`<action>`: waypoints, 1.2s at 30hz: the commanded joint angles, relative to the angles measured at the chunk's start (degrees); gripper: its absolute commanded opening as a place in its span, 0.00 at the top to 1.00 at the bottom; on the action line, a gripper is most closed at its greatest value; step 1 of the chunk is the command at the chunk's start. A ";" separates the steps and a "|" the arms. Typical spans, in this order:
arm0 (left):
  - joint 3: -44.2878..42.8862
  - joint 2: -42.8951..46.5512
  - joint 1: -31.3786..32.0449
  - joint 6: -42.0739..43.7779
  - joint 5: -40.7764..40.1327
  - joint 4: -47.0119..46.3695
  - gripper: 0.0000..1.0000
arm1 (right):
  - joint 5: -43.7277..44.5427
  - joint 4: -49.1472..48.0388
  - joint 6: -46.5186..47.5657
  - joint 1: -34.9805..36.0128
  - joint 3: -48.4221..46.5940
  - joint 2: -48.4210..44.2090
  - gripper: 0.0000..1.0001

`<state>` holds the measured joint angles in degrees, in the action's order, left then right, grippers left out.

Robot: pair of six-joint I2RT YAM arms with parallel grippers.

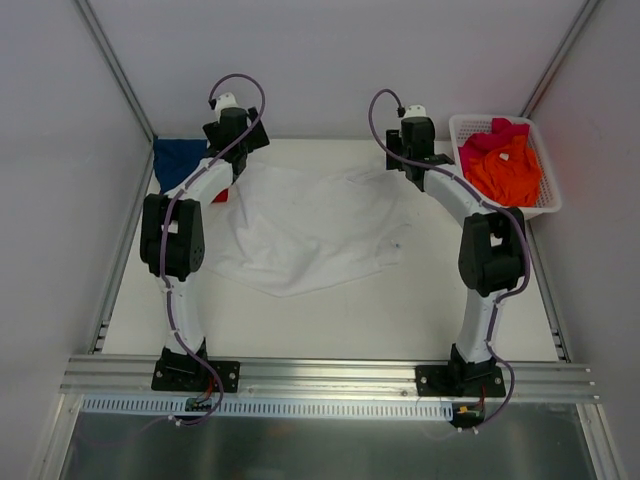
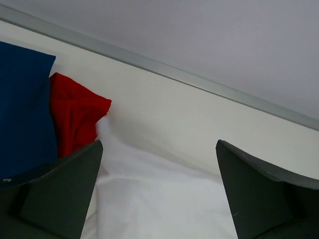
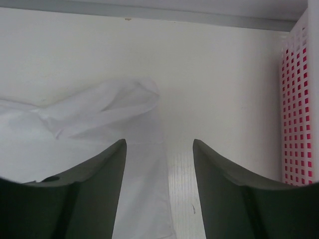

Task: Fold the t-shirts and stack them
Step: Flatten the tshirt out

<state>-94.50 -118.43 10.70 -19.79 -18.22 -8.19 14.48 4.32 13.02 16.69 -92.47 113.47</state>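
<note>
Far left, the blue t-shirt [image 1: 178, 158] and red t-shirt [image 2: 75, 117] sit in the table [image 1: 330, 320] corner, probably set aside. The left tool [image 2: 158, 149] gapes empty over the far left edge of the white t-shirt [image 1: 305, 230], which lies rumpled mid-table for folding. The right tool [image 3: 159, 144], only partly open and empty, hangs over its far right corner. The orange t-shirt [image 1: 505, 170] and pink t-shirt [image 1: 485, 140] wait in the basket [image 1: 545, 205].
</note>
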 commanded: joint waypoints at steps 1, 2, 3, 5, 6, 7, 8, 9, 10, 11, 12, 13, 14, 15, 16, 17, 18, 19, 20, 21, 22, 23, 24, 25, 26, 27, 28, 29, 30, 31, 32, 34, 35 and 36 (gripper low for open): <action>-1.84 2.05 -0.68 1.16 -0.68 0.45 0.01 | -0.59 -1.06 -1.32 -0.16 -0.10 -1.93 0.39; -1.13 2.93 -0.68 0.64 -0.59 0.45 0.01 | -0.51 -1.15 -1.50 -0.16 0.79 -2.63 0.39; 1.31 3.90 -0.68 0.20 -0.68 0.45 0.01 | -0.59 -1.41 -1.68 -0.08 1.67 -3.51 0.39; 4.22 7.50 -0.42 -0.94 -0.94 0.36 0.01 | -0.94 -1.68 -2.55 -0.08 4.90 -6.67 0.39; 7.54 8.99 -0.33 -1.39 -1.29 0.28 0.01 | -0.77 -1.85 -2.73 0.45 6.14 -7.90 0.39; 9.14 11.62 -0.24 -1.65 -1.21 0.36 0.01 | -0.86 -1.86 -2.82 0.80 7.20 -9.04 0.39; 10.37 12.86 0.37 -1.65 -1.29 0.36 0.01 | -0.77 -1.68 -2.82 1.15 9.13 -11.32 0.40; 12.91 14.01 0.64 -1.57 -2.08 0.54 0.01 | -0.42 -1.51 -2.82 1.94 10.19 -12.47 0.40; 14.33 16.63 1.07 -1.57 -2.35 0.63 0.01 | -0.33 -1.50 -2.99 2.29 11.33 -13.53 0.40; 15.82 17.87 1.34 -1.57 -2.61 0.71 0.01 | -0.50 -1.42 -3.52 2.73 13.60 -15.63 0.40; 18.97 19.45 2.21 -1.65 -3.05 0.71 0.01 | -0.42 -0.98 -3.87 3.69 14.76 -16.78 0.40; 20.83 22.60 2.74 -1.91 -4.10 0.89 0.01 | -0.33 -1.06 -4.14 4.31 16.08 -18.01 0.40; 22.50 24.20 3.27 -2.53 -4.02 0.98 0.01 | 0.02 -1.06 -4.40 4.93 17.39 -20.54 0.40; 26.00 25.95 3.80 -2.79 -4.37 1.50 0.01 | 0.54 -1.06 -4.92 6.50 19.84 -21.87 0.40; 27.77 29.36 5.11 -4.01 -5.59 2.03 0.01 | 0.55 -0.89 -5.28 7.12 20.91 -23.19 0.41; 29.27 30.88 5.73 -4.46 -5.95 2.56 0.01 | 0.64 -0.45 -5.80 7.74 21.97 -24.51 0.40; 32.15 33.85 7.22 -4.90 -6.47 3.78 0.01 | 1.16 0.77 -6.85 9.22 23.54 -26.87 0.40; 33.66 35.45 7.93 -5.51 -7.26 4.40 0.01 | 1.25 0.95 -7.21 10.02 24.52 -28.12 0.40; 34.98 36.68 8.63 -6.30 -8.49 4.84 0.01 | 2.12 1.39 -7.48 10.81 25.40 -29.35 0.41; 37.35 38.00 9.42 -6.92 -8.85 6.24 0.01 | 2.83 2.70 -8.00 12.48 26.19 -31.53 0.40; 38.50 40.10 10.65 -8.15 -8.85 6.77 0.01 | 3.10 3.06 -8.27 13.27 27.68 -32.60 0.40; 39.56 40.99 11.18 -8.77 -9.29 7.48 0.01 | 3.27 3.50 -8.88 13.98 28.47 -33.39 0.40; 41.48 41.87 11.79 -9.64 -9.90 7.83 0.01 | 3.19 5.07 -9.67 15.03 29.00 -34.71 0.41; 42.89 43.71 12.76 -11.39 -9.73 10.01 0.01 | 3.01 5.52 -10.81 15.74 30.66 -35.42 0.40; 44.04 44.59 13.29 -12.02 -9.47 10.12 0.01 | 3.18 5.61 -11.51 16.27 31.90 -36.12 0.41; 46.40 45.56 13.90 -12.90 -9.90 10.55 0.01 | 3.36 5.44 -12.30 17.75 33.30 -37.00 0.41; 47.55 47.40 14.52 -14.03 -9.91 10.91 0.01 | 3.71 5.35 -12.83 18.72 34.62 -38.57 0.41; 49.31 48.20 15.74 -14.39 -10.17 11.52 0.01 | 5.02 5.44 -13.36 20.73 37.16 -39.37 0.41; 50.02 49.43 16.37 -14.92 -11.13 12.05 0.01 | 5.21 5.44 -14.85 21.62 38.31 -40.25 0.41; 50.63 49.87 16.89 -15.88 -11.14 12.57 0.01 | 5.47 5.44 -16.17 22.59 39.54 -41.82 0.41; 51.86 50.14 17.42 -16.50 -11.14 13.62 0.01 | 5.82 5.61 -16.79 24.34 41.47 -42.62 0.41; 53.18 50.67 17.78 -17.82 -11.58 14.16 0.01 | 6.87 5.88 -17.93 26.19 43.06 -44.90 0.41; 54.23 50.67 17.86 -18.17 -12.01 14.34 0.01 | 7.23 6.14 -18.89 27.59 44.38 -45.87 0.41; 54.59 50.58 17.87 -18.61 -12.63 14.42 0.01 | 7.23 6.32 -19.34 28.31 45.00 -46.67 0.41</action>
<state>-41.52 -69.30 28.21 -34.65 -27.75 4.71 19.11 10.59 -2.09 43.09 -48.62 71.07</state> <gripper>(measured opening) 0.990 0.590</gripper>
